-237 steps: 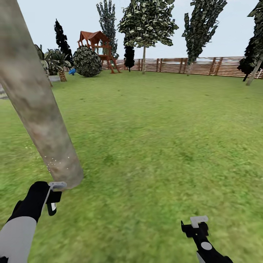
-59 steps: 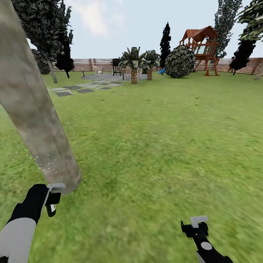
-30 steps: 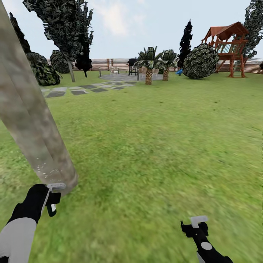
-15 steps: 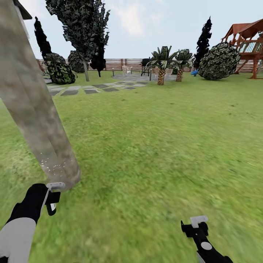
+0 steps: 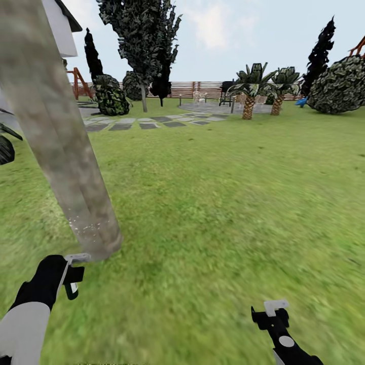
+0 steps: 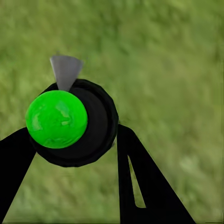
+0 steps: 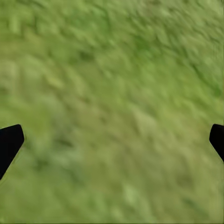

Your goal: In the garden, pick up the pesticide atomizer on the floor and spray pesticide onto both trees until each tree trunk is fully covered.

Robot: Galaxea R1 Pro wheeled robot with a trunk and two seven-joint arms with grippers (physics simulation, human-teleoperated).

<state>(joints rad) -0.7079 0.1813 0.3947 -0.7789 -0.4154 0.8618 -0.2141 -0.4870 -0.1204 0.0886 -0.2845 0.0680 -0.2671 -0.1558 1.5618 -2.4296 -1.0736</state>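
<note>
A thick, mottled grey-brown tree trunk (image 5: 66,152) leans up the left of the head view, with small white specks near its base. My left gripper (image 5: 71,276) sits just in front of that base, shut on the pesticide atomizer (image 6: 57,119). In the left wrist view the atomizer is a bright green ball in a black ring with a grey nozzle (image 6: 66,70), held between my two black fingers (image 6: 133,177). Low at the right, over bare lawn, my right gripper (image 5: 271,312) is open with nothing in it. A second tall tree (image 5: 144,101) stands far back by the fence.
Green lawn (image 5: 228,192) spreads ahead and to the right. Grey stepping stones (image 5: 147,123) lead to a paved patio with two short palms (image 5: 248,99). A brown slat fence (image 5: 197,89), round bushes (image 5: 339,83), dark cypresses (image 5: 319,50) and a white house corner (image 5: 61,28) ring the far side.
The whole view has swung left: playhouse and palms slid right, and the house corner came in at the left. Both arms hold the same pose; the trunk stays close at the left.
</note>
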